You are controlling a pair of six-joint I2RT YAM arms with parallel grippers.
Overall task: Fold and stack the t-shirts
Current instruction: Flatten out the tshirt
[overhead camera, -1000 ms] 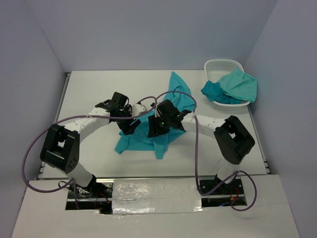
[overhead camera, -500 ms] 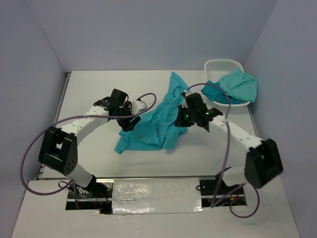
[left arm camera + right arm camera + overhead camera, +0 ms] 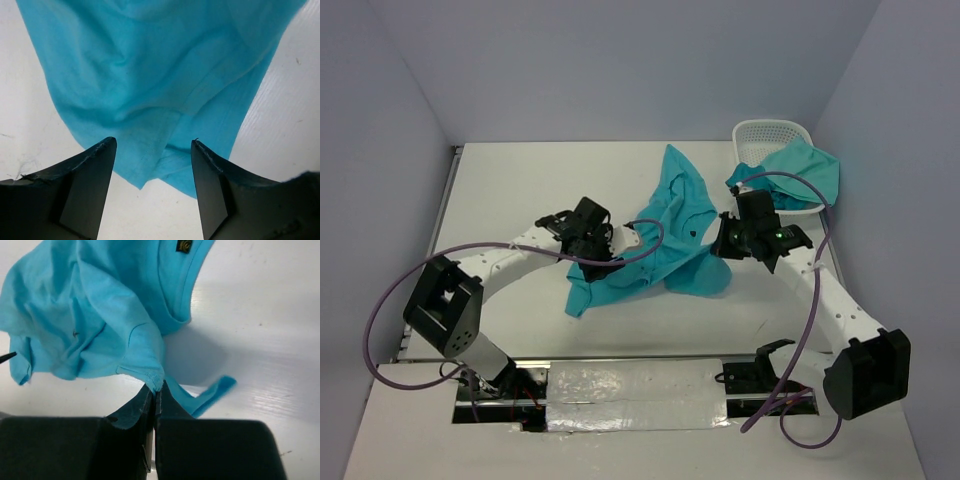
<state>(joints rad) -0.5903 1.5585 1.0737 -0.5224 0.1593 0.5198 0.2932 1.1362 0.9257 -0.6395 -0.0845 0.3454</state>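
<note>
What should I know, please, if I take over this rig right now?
Left hand: open, over the lower edge of the crumpled turquoise t-shirt.
Right hand: shut on a hem of that shirt.
The shirt lies mid-table, unfolded. Green and teal t-shirts spill from the white plastic basket at the far right.
Done: nothing folded or stacked.
To do: fold each shirt, then stack.

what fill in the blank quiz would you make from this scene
1. The right gripper is ____ on the shirt.
2. The left gripper hangs over the shirt with its fingers ____.
3. The basket stands at the far ____ corner of the table.

Missing words: shut; open; right
</note>
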